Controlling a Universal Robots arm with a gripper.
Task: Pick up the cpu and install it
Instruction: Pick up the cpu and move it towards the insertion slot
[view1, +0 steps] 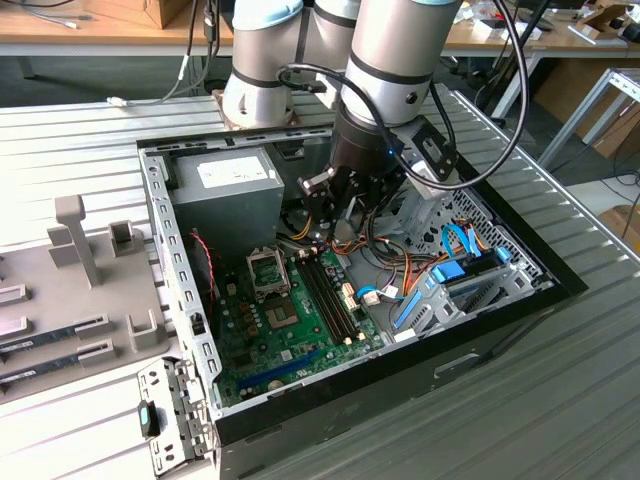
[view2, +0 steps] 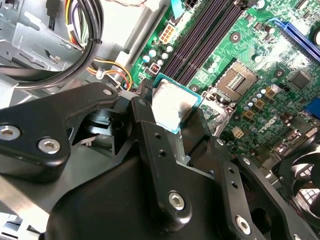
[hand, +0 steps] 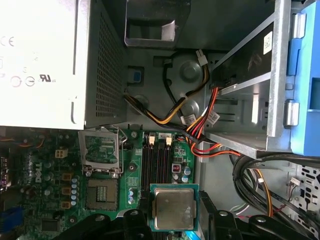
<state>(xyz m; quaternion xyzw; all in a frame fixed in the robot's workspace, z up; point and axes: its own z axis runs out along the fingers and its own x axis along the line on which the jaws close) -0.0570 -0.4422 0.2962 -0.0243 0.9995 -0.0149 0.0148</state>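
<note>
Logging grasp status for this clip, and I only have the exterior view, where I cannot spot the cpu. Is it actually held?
Observer: Yes. In both wrist views the cpu sits clamped between the fingers.
Operator: Is it over the socket?
Observer: No. In the first wrist view it lines up with the memory slots, beside the socket.
Operator: Is the socket empty?
Observer: Yes, its contact grid is bare and its cover plate is swung open.

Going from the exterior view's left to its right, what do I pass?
Grey upright plastic holders → grey metal power-supply box with white label → black gripper holding the silver square cpu → blue plastic drive bracket.
</note>
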